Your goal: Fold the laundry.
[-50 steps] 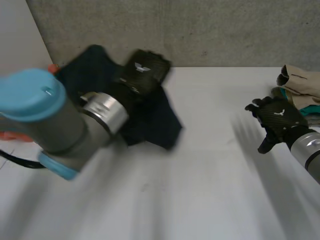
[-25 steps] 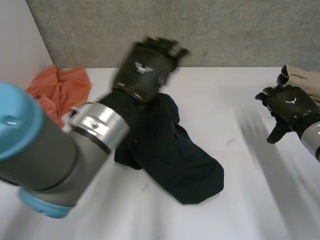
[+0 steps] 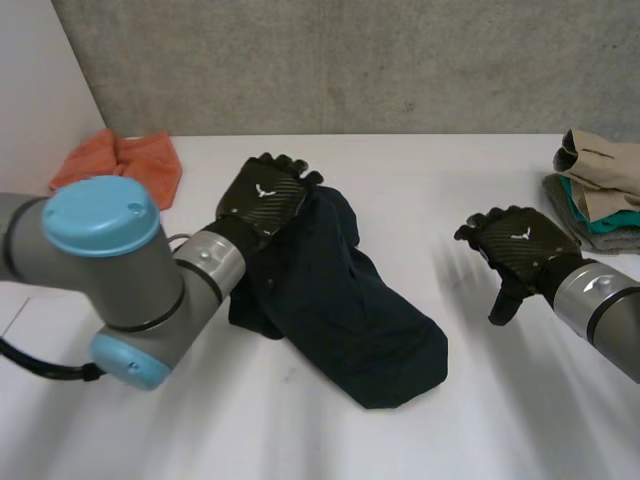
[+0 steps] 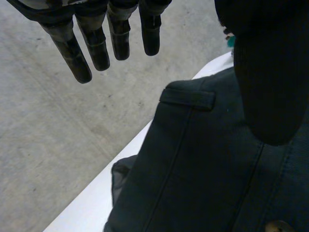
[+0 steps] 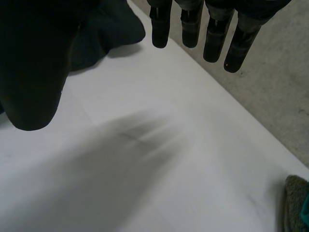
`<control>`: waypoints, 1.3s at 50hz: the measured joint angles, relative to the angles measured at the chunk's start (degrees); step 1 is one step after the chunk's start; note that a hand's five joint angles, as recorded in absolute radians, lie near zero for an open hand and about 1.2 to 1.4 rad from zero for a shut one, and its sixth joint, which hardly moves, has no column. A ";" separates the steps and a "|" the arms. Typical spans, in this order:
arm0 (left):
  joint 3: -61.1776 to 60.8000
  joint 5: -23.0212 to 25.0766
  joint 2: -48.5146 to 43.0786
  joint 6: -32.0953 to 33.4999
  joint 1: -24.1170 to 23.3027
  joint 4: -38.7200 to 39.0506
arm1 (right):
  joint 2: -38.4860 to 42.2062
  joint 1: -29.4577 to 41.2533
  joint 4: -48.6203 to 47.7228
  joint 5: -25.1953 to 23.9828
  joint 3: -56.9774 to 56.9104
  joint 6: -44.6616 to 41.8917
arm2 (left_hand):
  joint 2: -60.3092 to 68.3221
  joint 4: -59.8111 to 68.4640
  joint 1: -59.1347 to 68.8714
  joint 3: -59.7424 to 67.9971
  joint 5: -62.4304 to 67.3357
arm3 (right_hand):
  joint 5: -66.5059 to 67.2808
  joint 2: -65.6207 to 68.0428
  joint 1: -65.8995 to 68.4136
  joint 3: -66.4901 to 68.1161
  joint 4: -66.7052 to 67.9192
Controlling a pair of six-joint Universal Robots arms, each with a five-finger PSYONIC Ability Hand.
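A dark navy garment (image 3: 340,295) lies crumpled in a long heap across the middle of the table. My left hand (image 3: 262,197) hovers over its far left end with straight fingers (image 4: 96,41) and holds nothing; the garment (image 4: 203,164) lies under its palm, showing a pocket flap. Over bare table to the right of the garment, my right hand (image 3: 520,243) is open, its fingers (image 5: 193,26) straight. An edge of the dark garment (image 5: 108,29) lies beyond its thumb.
An orange cloth (image 3: 125,165) lies bunched at the back left corner. A stack of folded laundry (image 3: 600,190) in beige, teal and grey sits at the right edge, and its grey corner (image 5: 294,203) lies beside my right hand. A grey wall (image 3: 350,60) runs behind the table (image 3: 450,430).
My left hand let go of the dark garment, which dropped and spread toward the table's middle. That hand rose, then came back down over its far end. The right hand moved left.
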 measured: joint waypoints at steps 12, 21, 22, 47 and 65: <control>10.29 3.33 -9.20 0.58 -0.27 1.03 | 2.29 -0.56 -2.78 2.46 -0.58 -0.10 | 53.01 53.64 51.19 52.00 50.20 | 0.00 0.00 0.00 0.00 0.00; 20.68 -1.85 -7.33 1.82 1.80 11.67 | 2.04 -0.90 -2.89 2.31 -1.78 0.14 | 53.22 54.41 51.19 52.25 50.20 | 0.00 0.00 0.00 0.00 0.00; 21.88 -2.47 -6.51 1.88 2.60 13.91 | 2.01 -0.92 -2.86 2.28 -1.85 0.17 | 53.22 54.41 51.19 52.25 50.20 | 0.00 0.00 0.00 0.00 0.00; 18.54 1.98 8.59 -14.22 20.78 24.51 | 1.90 -0.46 -2.81 2.23 -1.78 0.75 | 53.23 54.44 51.19 53.10 50.20 | 0.00 0.00 0.00 0.00 0.00; 24.33 17.84 -10.97 -24.27 1.44 22.96 | 1.84 -2.84 -2.94 2.33 -2.01 0.94 | 53.23 54.64 51.19 53.47 50.20 | 0.00 0.00 0.00 0.00 0.00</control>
